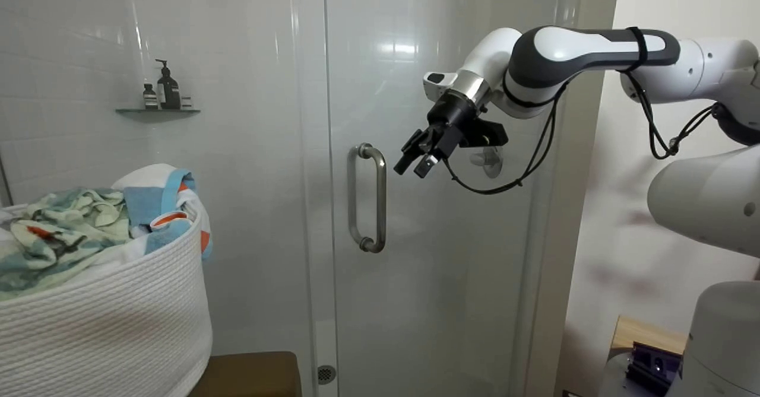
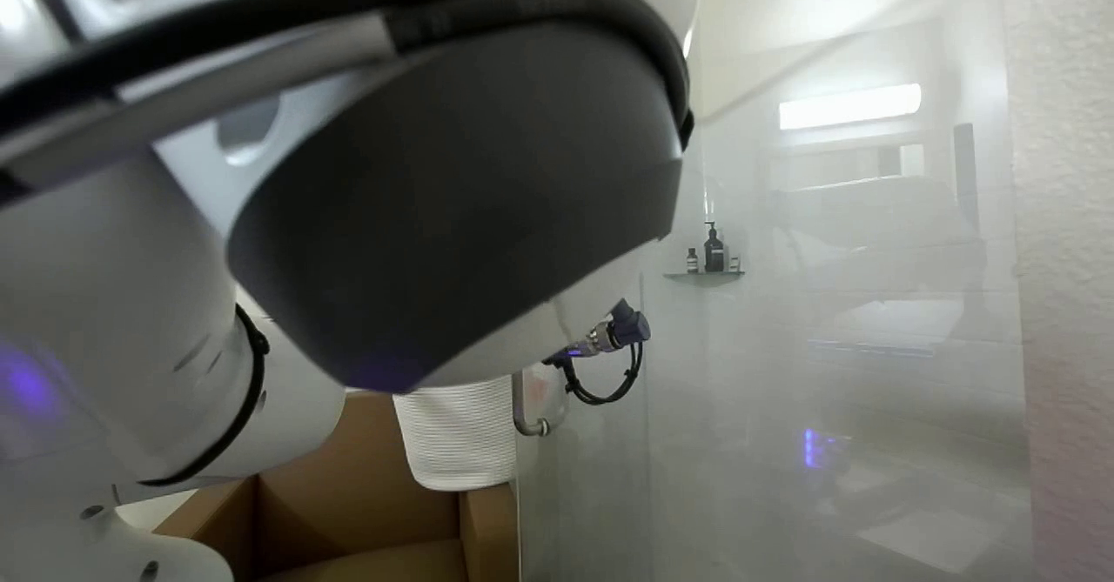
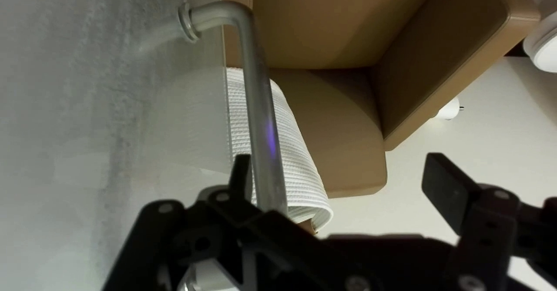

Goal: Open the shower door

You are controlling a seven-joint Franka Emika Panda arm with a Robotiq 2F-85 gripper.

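A: Biggest first: you had the shower door (image 1: 451, 290) behind your tool (image 1: 411, 168) in an exterior view, closed by the look of it.

B: So where did you need to go?

A: To its handle (image 1: 380, 201), upright, left of your tool in that view and reaching well below it. Near, not touching. In the wrist view your fingers (image 3: 450, 191) were spread wide, gripping nothing; the handle showed between them, close to one side. You likely needed to move in until it sat deeper between them, then clench and pull.

B: And your containers?

A: White woven basket (image 1: 119, 326), heaped past its rim with cloths (image 1: 95, 210), green-patterned plus blue-and-white. Then you had a small corner shelf (image 1: 132, 111): dark pump bottle (image 1: 168, 91), smaller dark bottle (image 1: 150, 97), one tiny item (image 1: 186, 102) too small for you to name.
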